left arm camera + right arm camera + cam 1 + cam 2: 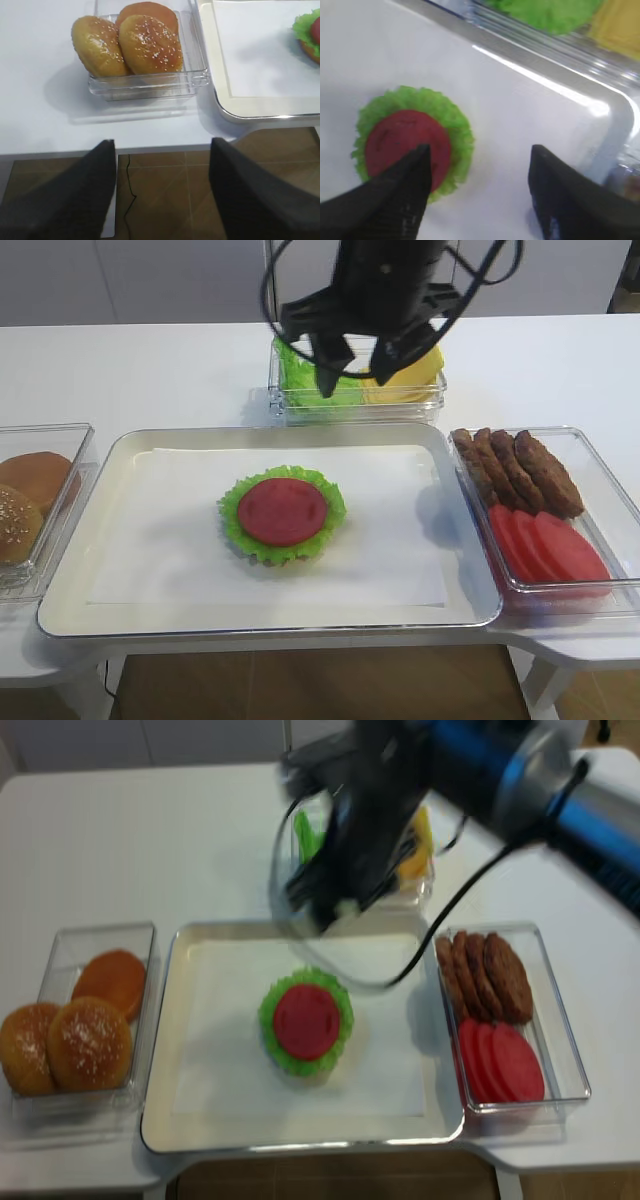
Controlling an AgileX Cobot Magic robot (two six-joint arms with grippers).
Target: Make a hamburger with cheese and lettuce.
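The hamburger (283, 512) lies mid-tray as a ruffled green leaf with a red disc on top; in the right wrist view the hamburger (410, 142) is at lower left. My right gripper (357, 370) hangs open and empty above the tray's back edge, in front of the back container. That container holds spare lettuce (300, 375) on the left and yellow cheese (412, 375) on the right. In its own view the right gripper (477, 155) is over bare tray paper right of the stack. My left gripper (162, 147) stands open and empty over the floor at the table's front edge.
A clear box of sesame buns (25, 505) sits left of the cream tray (130, 445). Another clear box at the right holds brown patties (520, 470) and red tomato slices (550, 545). The right arm and its cables (440, 780) reach in from the back right.
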